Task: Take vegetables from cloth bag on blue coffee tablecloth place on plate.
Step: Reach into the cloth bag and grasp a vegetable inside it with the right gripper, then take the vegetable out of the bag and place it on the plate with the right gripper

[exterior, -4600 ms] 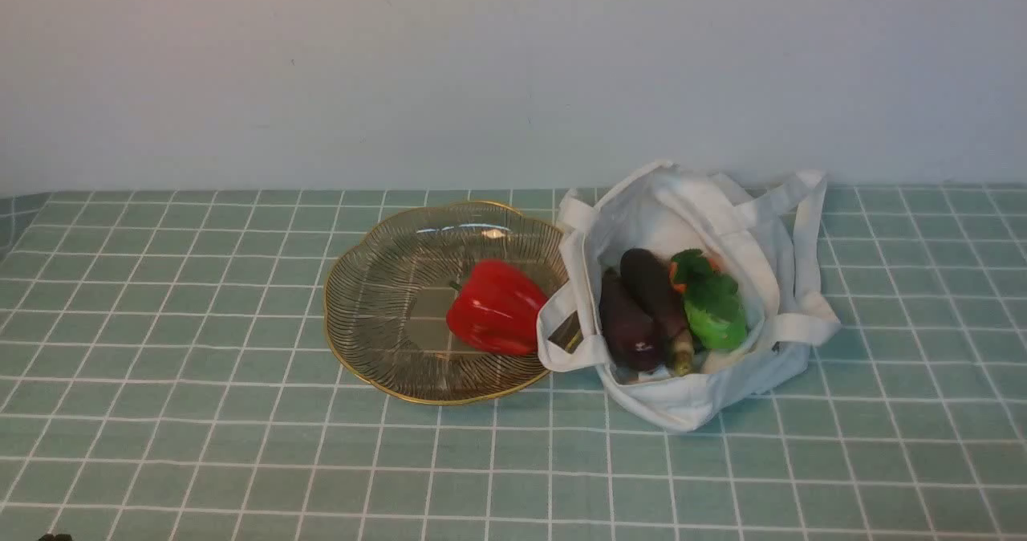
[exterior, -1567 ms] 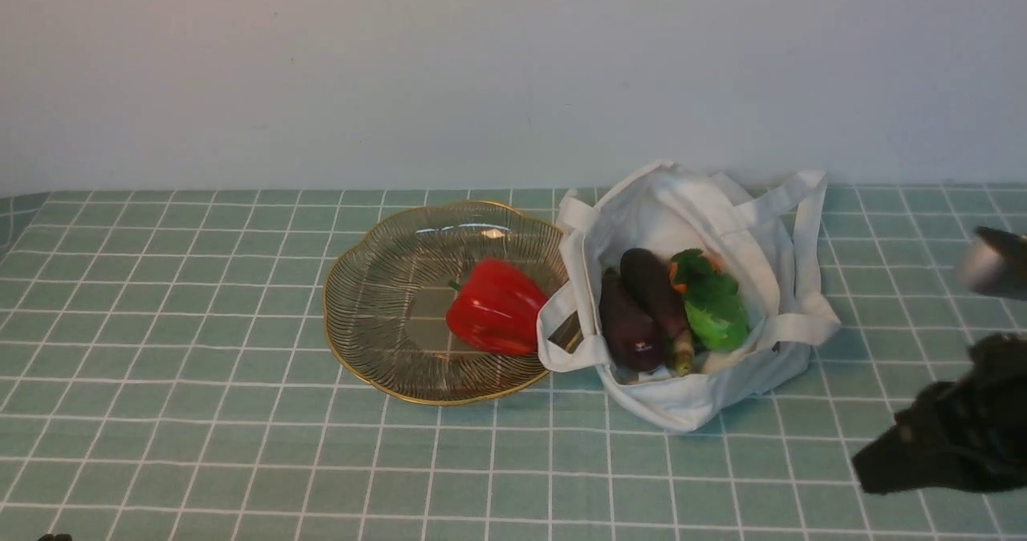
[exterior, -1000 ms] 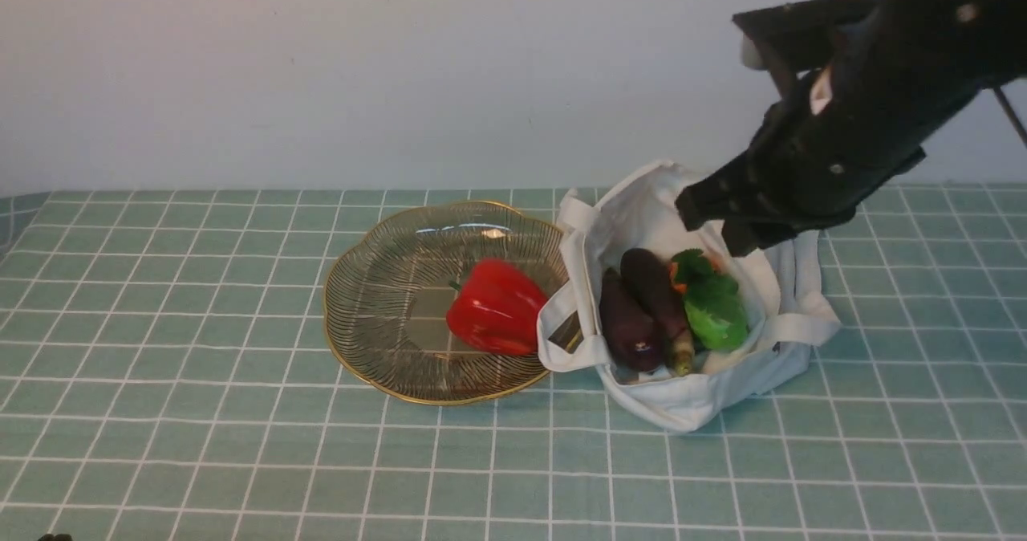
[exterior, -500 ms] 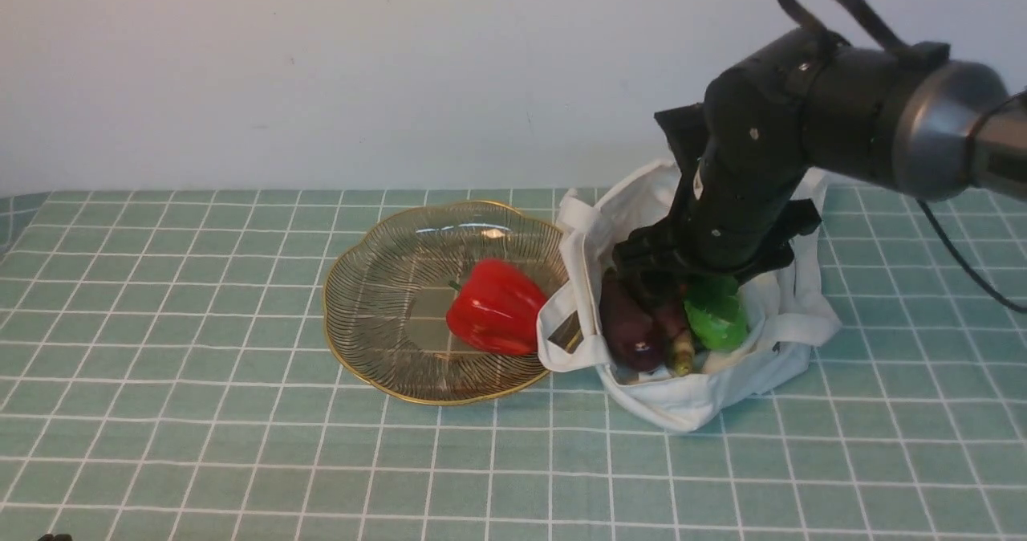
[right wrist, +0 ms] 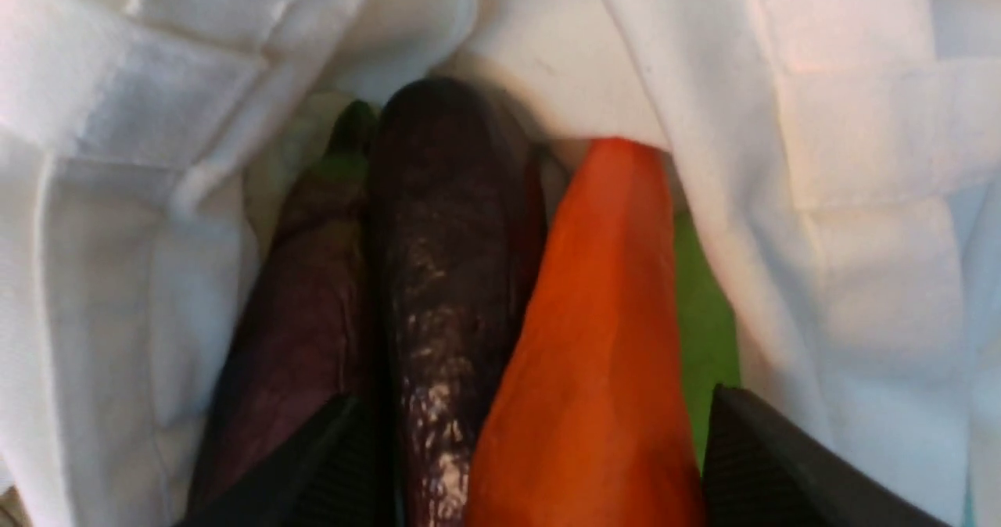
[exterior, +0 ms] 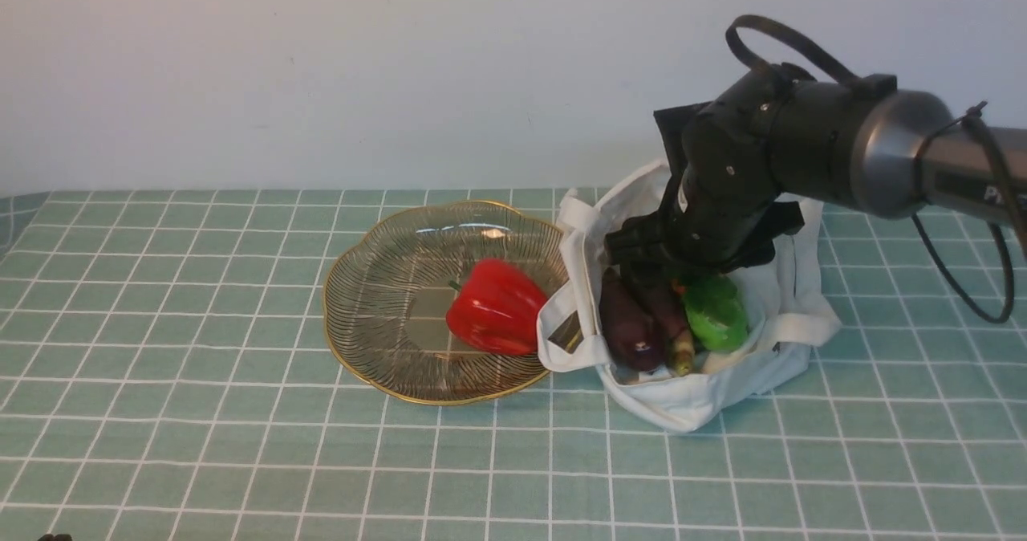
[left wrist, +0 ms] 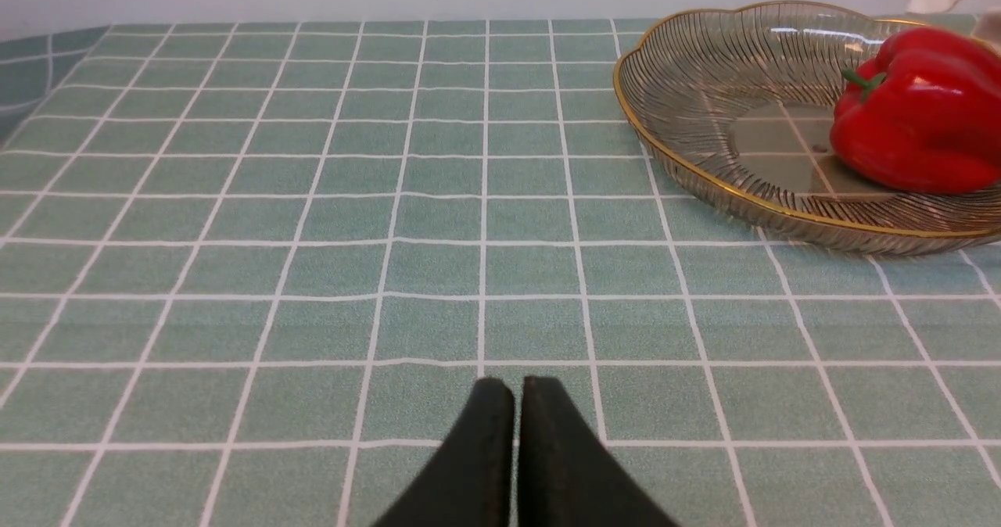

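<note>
The eggplant and carrot lie inside the cloth bag, at 3 o'clock of the plate. Grasp step: right jaws released, straddling both. Next, centre on one, clench, lift. Left jaws clenched, empty.

Two purple eggplants, carrot and green vegetable lie in the cloth bag beside the plate.

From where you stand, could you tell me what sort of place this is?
Probably a staged tabletop test setup, not a home kitchen: a checked tablecloth against a bare white wall, a glass plate with a red pepper, and a cloth bag of glossy vegetables.
</note>
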Tool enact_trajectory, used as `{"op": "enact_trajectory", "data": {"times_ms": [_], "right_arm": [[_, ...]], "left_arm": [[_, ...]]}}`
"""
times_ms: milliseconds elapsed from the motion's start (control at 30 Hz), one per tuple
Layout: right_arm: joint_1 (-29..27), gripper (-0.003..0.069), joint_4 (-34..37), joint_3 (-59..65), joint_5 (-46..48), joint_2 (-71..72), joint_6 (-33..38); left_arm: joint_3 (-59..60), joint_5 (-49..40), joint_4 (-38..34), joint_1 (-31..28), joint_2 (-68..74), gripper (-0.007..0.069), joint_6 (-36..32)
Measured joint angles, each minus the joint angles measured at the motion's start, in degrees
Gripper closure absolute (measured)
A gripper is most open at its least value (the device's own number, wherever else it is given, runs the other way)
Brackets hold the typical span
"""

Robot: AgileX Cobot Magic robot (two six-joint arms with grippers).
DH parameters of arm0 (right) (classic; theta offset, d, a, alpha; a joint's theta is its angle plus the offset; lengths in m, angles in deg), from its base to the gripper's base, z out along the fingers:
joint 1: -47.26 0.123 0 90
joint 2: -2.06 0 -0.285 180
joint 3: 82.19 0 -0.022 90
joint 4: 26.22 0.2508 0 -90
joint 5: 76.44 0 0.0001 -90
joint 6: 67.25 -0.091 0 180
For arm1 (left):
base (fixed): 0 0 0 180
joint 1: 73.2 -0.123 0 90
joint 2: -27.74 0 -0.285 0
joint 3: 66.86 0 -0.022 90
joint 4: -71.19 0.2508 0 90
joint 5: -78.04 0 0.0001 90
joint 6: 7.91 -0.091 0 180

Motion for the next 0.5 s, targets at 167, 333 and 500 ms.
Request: {"op": "enact_trajectory", "data": {"times_ms": [167, 333, 500], "right_arm": [[0.00, 0.0332, 0.55, 0.00, 0.40, 0.00, -0.12], [0.11, 0.0327, -1.19, 0.00, 2.23, 0.24, -0.07], [0.18, 0.0327, -1.55, -1.20, 5.25, 3.18, 0.17]], "left_arm": [[0.00, 0.00, 0.00, 0.00, 0.00, 0.0629, 0.00], [0.00, 0.00, 0.00, 0.00, 0.00, 0.0629, 0.00], [0.00, 0.00, 0.00, 0.00, 0.00, 0.0629, 0.00]]}}
